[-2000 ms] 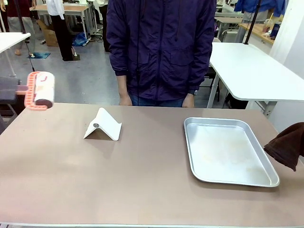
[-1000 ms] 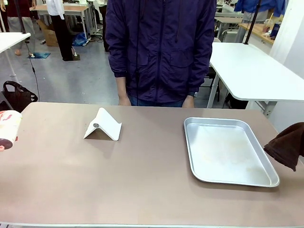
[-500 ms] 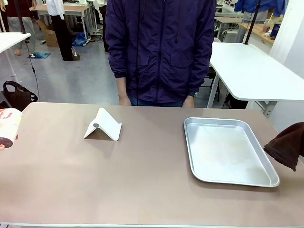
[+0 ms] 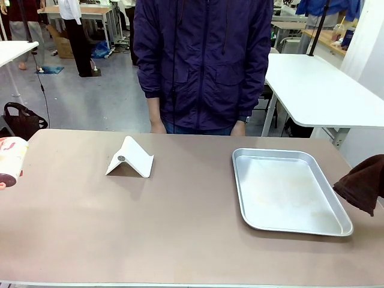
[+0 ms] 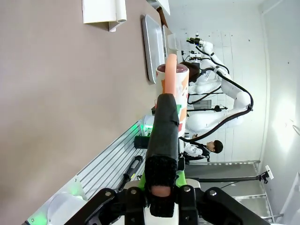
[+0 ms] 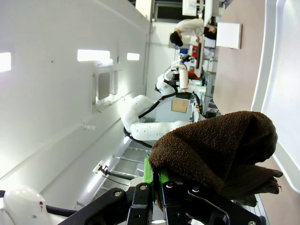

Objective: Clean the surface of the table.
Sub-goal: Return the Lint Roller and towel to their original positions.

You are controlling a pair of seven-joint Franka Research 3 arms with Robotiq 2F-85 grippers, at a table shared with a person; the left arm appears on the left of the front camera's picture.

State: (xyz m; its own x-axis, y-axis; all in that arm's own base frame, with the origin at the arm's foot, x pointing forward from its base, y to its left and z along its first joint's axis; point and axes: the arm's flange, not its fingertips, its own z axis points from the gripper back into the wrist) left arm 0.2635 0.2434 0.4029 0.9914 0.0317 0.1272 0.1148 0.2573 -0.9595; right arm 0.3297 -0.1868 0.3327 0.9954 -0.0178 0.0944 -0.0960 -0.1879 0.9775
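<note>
The brownish-tan table (image 4: 180, 228) stretches across the front view. At its left edge a lint roller (image 4: 11, 161) with a printed white roll pokes into the picture. In the left wrist view my left gripper (image 5: 161, 190) is shut on the roller's black handle, and the lint roller (image 5: 172, 91) reaches out past the fingers above the table (image 5: 56, 103). A dark brown cloth (image 4: 363, 183) hangs at the table's right edge. My right gripper (image 6: 152, 180) is shut on that brown cloth (image 6: 220, 145), which bunches over the green pads.
A white folded stand (image 4: 130, 158) sits left of the middle. A silver metal tray (image 4: 288, 191) lies on the right, empty. A person in a dark purple jacket (image 4: 204, 60) stands at the far edge, hands down by the sides. White tables stand behind.
The lint roller has dropped from a raised spot over the far left corner to the table's left edge and slid partly out of the picture. It has held still for the last second. The cloth has stayed put.
</note>
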